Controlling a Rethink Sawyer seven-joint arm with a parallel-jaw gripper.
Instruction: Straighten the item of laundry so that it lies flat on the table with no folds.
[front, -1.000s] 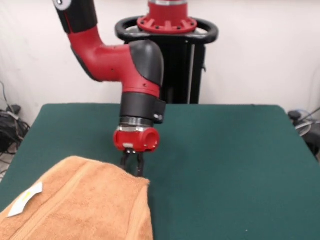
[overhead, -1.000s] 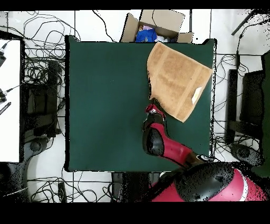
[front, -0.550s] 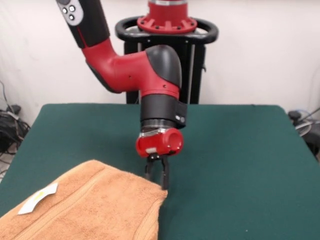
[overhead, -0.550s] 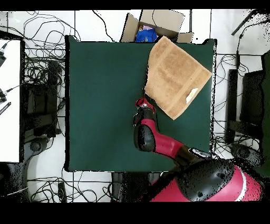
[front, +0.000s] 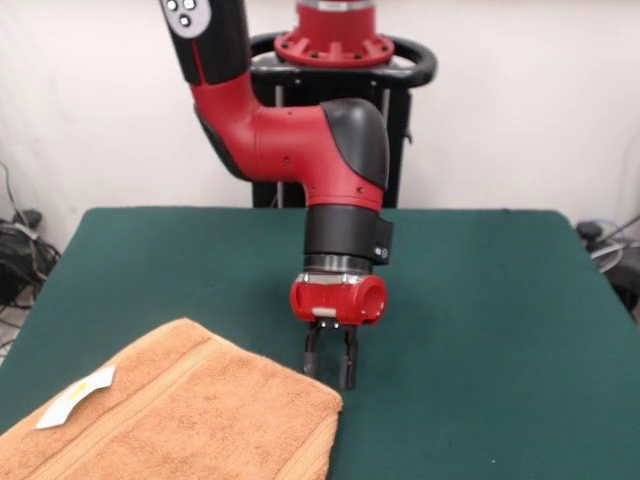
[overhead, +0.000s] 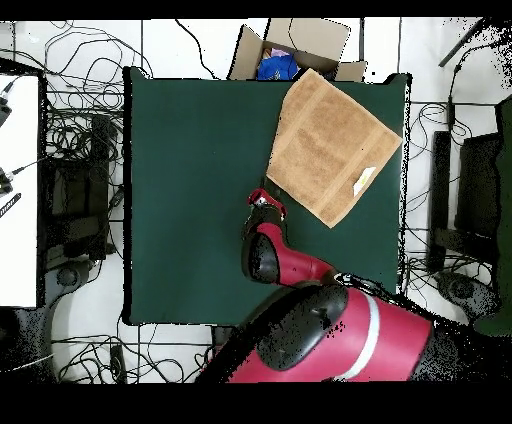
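Note:
The item of laundry (front: 180, 420), an orange-tan towel with a white tag (front: 75, 395), lies at the table's (front: 480, 300) near left, cut off by the picture's bottom edge. Its right edge looks thick, as if doubled over. My gripper (front: 330, 365) hangs just behind the towel's right corner, open, with nothing between the fingers. From overhead the towel (overhead: 335, 145) sits turned like a diamond in the table's (overhead: 190, 180) upper right. One corner reaches past the top edge and another lies at the right edge. The gripper (overhead: 262, 197) is just off its lower-left corner.
An open cardboard box (overhead: 295, 45) holding something blue stands off the table beside the towel's overhanging corner. Cables cover the floor all round. A white surface (overhead: 18, 190) stands at the far left of the overhead view.
The gripper moved the towel's corner sideways across the table, spreading the cloth wider. It has stayed open and is clear of the corner, which now rests on the table.

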